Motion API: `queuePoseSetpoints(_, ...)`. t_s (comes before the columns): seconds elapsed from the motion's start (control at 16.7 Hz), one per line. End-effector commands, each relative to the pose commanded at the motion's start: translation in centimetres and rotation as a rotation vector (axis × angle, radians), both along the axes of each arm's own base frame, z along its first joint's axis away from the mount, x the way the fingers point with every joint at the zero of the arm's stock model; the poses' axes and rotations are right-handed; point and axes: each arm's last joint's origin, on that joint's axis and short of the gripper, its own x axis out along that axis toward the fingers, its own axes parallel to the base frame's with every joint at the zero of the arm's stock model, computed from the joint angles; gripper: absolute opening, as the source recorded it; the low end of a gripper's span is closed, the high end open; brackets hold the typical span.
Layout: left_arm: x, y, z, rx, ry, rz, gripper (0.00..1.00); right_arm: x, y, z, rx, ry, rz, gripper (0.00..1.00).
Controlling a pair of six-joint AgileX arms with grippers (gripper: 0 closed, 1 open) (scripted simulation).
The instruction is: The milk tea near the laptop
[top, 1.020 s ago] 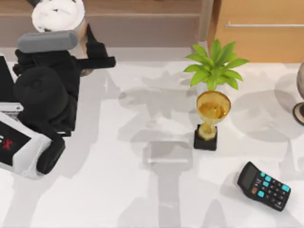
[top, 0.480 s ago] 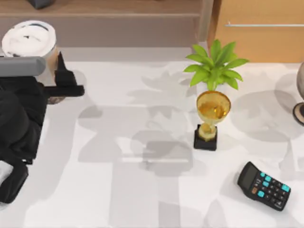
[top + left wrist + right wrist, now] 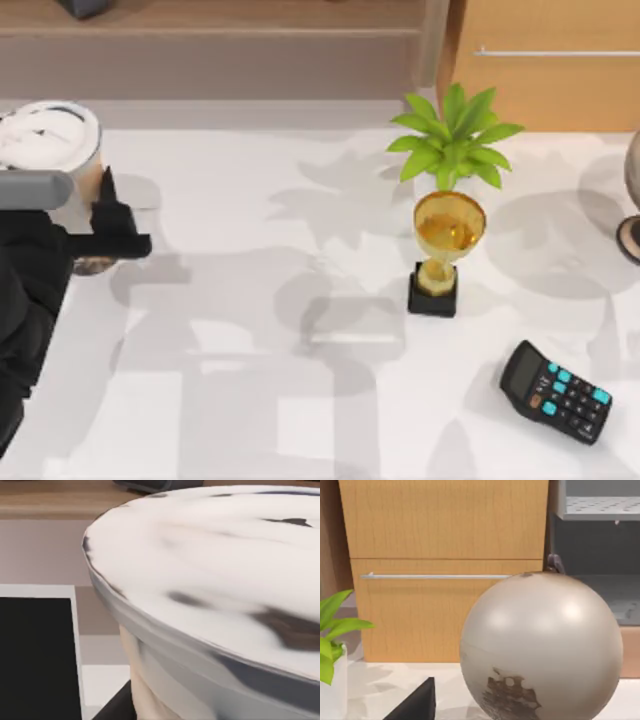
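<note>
While the milk tea [image 3: 48, 140] stands upright at the far left corner of the table [image 3: 300, 380], the left gripper [image 3: 95, 215] sits right against its near side, black fingers [image 3: 105, 190] reaching along the cup's flank below the white lid [image 3: 45, 135]. Whether those fingers are actually pressed onto the cup I cannot tell from above, since the lid and the arm cover the contact. In the left wrist view the lid [image 3: 215, 580] looms very close with the beige cup wall [image 3: 145, 690] beneath it, and a black screen with a pale border, which I take to be the laptop [image 3: 35, 655], lies just beyond the cup. So the relation that counts is this: the cup's long axis is vertical, the laptop lies toward the table's left edge from it, and the left arm is by far the nearer one. Judging by that, the cup looks already close to its goal, and any remaining move would be a short one that keeps it upright. Near the table's right edge, the right arm's wrist camera faces a grey globe [image 3: 540, 650] and a wooden cabinet [image 3: 445, 555]. A gold trophy [image 3: 447, 250], a potted plant [image 3: 450, 135] and a calculator [image 3: 556, 391] stand well apart from the cup.
</note>
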Motion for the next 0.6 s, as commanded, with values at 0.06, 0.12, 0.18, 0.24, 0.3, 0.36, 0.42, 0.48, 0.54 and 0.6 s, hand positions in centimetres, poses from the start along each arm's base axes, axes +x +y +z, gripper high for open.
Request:
queuePoseSetpoints(0.06,-0.14,0.08,-0.10,0.000,0.005,-0.001,0.00,0.00,0.00,0.00,0.000,0.000,0.000,1.00)
queuePoseSetpoints(0.12,-0.20,0.13,-0.14,0.000,0.008,-0.002,0.00,0.00,0.00,0.00,0.000,0.000,0.000,1.00)
queuePoseSetpoints(0.18,-0.20,0.13,-0.14,0.000,0.008,-0.002,0.00,0.00,0.00,0.00,0.000,0.000,0.000,1.00)
queuePoseSetpoints(0.24,-0.20,0.13,-0.14,0.000,0.008,-0.002,0.00,0.00,0.00,0.00,0.000,0.000,0.000,1.00)
queuePoseSetpoints(0.3,-0.20,0.13,-0.14,0.000,0.008,-0.002,0.00,0.00,0.00,0.00,0.000,0.000,0.000,1.00)
queuePoseSetpoints(0.36,-0.20,0.13,-0.14,0.000,0.008,-0.002,0.00,0.00,0.00,0.00,0.000,0.000,0.000,1.00)
queuePoseSetpoints(0.42,-0.14,0.02,-0.16,0.002,0.008,-0.004,0.00,0.00,0.00,0.00,0.000,0.000,0.000,1.00)
queuePoseSetpoints(0.48,-0.14,0.01,-0.15,0.002,0.007,-0.004,0.00,0.00,0.00,0.00,0.000,0.000,0.000,1.00)
queuePoseSetpoints(0.54,-0.09,-0.01,-0.08,0.000,0.002,-0.005,0.00,0.00,0.00,0.00,0.000,0.000,0.000,1.00)
queuePoseSetpoints(0.6,-0.02,-0.05,0.02,-0.003,-0.008,-0.006,0.00,0.00,0.00,0.00,0.000,0.000,0.000,1.00)
